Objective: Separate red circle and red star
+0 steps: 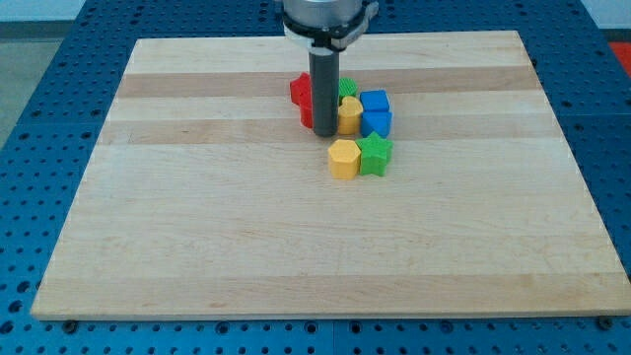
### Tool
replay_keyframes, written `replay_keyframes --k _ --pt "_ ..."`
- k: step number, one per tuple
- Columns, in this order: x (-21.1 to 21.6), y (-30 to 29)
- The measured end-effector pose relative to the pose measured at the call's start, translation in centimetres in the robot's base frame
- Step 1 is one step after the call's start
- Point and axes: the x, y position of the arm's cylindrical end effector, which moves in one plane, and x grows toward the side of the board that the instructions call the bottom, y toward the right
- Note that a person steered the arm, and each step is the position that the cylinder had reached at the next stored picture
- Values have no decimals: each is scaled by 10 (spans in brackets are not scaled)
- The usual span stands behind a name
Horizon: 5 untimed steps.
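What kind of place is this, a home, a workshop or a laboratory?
Most likely a robotics laboratory. A wooden board lies on a blue table with rows of holes, the kind used for test rigs. My tip stands among small coloured blocks, beside the red blocks and a yellow block.

A straight dark grey rod, my tip (323,131), under a silvery round mount (328,20).

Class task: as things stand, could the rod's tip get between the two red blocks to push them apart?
Probably not directly. My tip stands right against the red blocks, which sit touching and are partly hidden behind the rod. The yellow block crowds the view's right; the view's left side is free.
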Motion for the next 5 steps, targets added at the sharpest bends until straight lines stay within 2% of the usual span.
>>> replay_keyframes --k 1,4,5 --pt "-31 0" --pt "-68 19" --pt "-65 -17"
